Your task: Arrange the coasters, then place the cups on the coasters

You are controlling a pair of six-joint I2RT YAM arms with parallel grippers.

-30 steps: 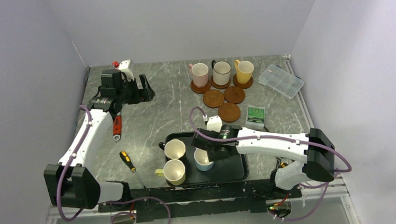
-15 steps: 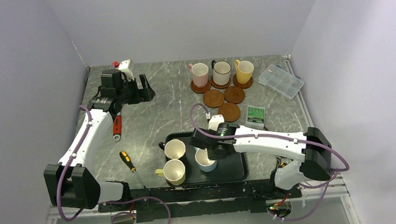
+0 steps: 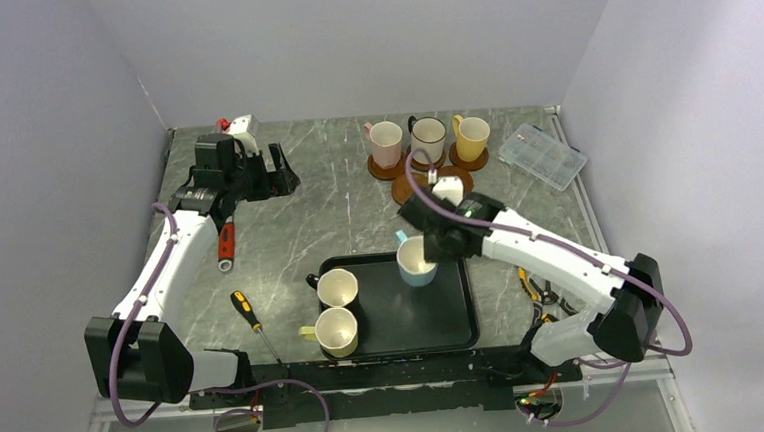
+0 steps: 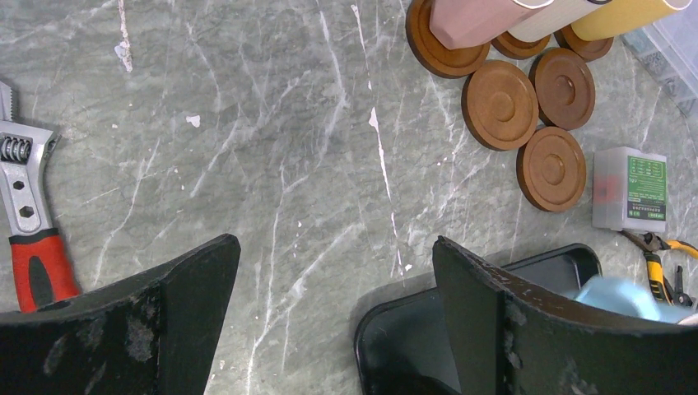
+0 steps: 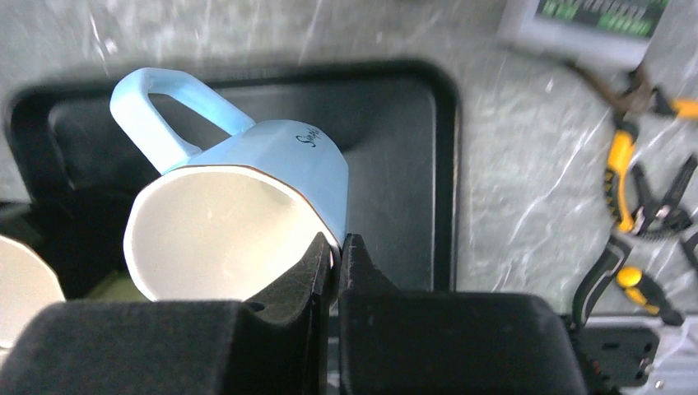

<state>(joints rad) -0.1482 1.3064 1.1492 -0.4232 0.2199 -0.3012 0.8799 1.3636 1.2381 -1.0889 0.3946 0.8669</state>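
Observation:
My right gripper (image 3: 436, 247) (image 5: 336, 243) is shut on the rim of a light blue cup (image 3: 417, 261) (image 5: 280, 156). The cup hangs tilted over the back edge of the black tray (image 3: 459, 316). A cream cup (image 3: 337, 288) and a pale yellow-green cup (image 3: 336, 331) stand on the tray's left side. Pink (image 3: 385, 138), white (image 3: 428, 133) and yellow (image 3: 471, 132) cups sit on coasters at the back. In the left wrist view, three bare coasters (image 4: 500, 104) (image 4: 563, 76) (image 4: 551, 168) lie in front of them. My left gripper (image 3: 277, 172) (image 4: 333, 243) is open and holds nothing, over the back left of the table.
A red-handled wrench (image 3: 225, 241) and a screwdriver (image 3: 249, 314) lie on the left. A clear plastic box (image 3: 549, 156) sits at the back right. A small green-labelled box (image 4: 630, 188) and pliers (image 5: 634, 189) lie right of the tray.
My right gripper closed on the blue cup's rim, lifted it off the tray and carried it toward the back. The left arm has not moved.

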